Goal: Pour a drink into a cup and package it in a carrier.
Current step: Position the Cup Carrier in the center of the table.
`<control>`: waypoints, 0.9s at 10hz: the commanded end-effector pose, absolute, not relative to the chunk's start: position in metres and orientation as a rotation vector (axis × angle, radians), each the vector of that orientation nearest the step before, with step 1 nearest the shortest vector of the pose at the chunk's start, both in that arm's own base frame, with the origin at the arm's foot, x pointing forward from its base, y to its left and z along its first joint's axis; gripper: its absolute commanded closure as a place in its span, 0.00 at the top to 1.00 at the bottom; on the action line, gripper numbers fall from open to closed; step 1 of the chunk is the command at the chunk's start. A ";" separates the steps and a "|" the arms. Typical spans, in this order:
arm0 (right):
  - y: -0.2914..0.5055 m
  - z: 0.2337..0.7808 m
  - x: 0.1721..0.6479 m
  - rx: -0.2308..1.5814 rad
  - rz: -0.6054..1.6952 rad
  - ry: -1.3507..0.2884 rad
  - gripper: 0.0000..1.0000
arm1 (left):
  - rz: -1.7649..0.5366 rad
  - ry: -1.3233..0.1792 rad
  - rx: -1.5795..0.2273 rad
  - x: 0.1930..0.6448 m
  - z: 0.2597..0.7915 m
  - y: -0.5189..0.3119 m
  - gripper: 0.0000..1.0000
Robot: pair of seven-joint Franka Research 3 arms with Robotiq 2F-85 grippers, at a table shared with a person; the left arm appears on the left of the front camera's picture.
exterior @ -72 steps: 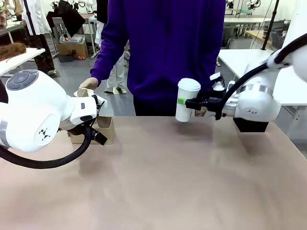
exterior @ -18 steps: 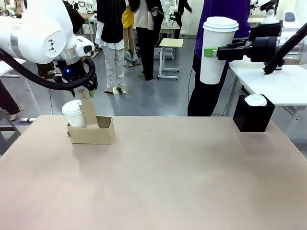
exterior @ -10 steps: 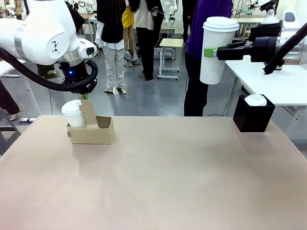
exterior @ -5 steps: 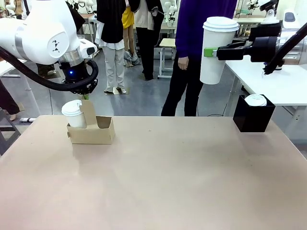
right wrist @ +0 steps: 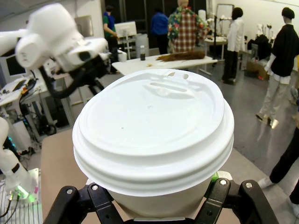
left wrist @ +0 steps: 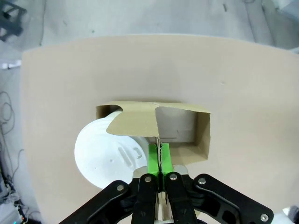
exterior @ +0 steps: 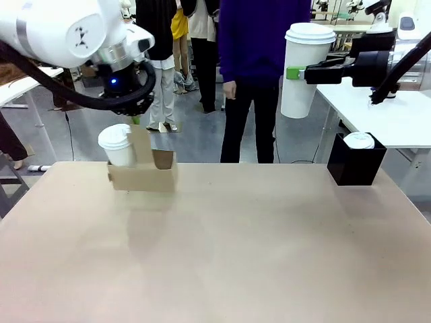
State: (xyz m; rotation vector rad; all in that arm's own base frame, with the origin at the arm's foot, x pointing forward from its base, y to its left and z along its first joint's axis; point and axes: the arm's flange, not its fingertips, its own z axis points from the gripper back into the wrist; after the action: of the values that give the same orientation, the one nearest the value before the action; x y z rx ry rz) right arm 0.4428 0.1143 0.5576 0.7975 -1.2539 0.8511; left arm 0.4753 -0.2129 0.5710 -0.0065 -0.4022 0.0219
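Observation:
My left gripper [exterior: 138, 126] is shut on the upright centre handle of the brown cardboard carrier [exterior: 143, 177], which hangs just above the table at the far left. In its left well stands a lidded white cup [exterior: 118, 146]. From the left wrist view the green pads [left wrist: 153, 157] pinch the handle of the carrier [left wrist: 177, 108], with the cup's lid [left wrist: 110, 151] beside it. High at the right, my right gripper [exterior: 297, 73] is shut on a tall white lidded cup [exterior: 306, 70]; that cup's lid [right wrist: 152, 126] looms in the right wrist view. The jug with the drink is out of view.
A black square box [exterior: 355, 167] with a white lid [exterior: 359, 140] on top stands at the table's far right corner. A person in a purple top [exterior: 262, 40] stands behind the far edge. Other people and tables are farther back.
My left gripper has lifted the carrier with its cup and carried it to the right. The person behind the table has stepped to the left. The right arm holds still.

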 end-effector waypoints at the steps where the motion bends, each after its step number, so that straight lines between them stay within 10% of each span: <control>1: 0.116 0.559 0.444 0.803 0.856 -1.270 0.81 | 0.057 -0.379 0.002 0.426 0.582 -0.261 0.02; 9: 0.116 0.559 0.444 0.803 0.856 -1.270 0.81 | 0.085 -0.380 -0.085 0.323 0.525 -0.385 0.02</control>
State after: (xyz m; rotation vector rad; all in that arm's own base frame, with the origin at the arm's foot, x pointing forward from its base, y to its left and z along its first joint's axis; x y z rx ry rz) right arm 0.4428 0.1141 0.5575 0.7963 -1.2537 0.8510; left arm 0.3193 -0.3831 0.5375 -0.0735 -0.3556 0.0624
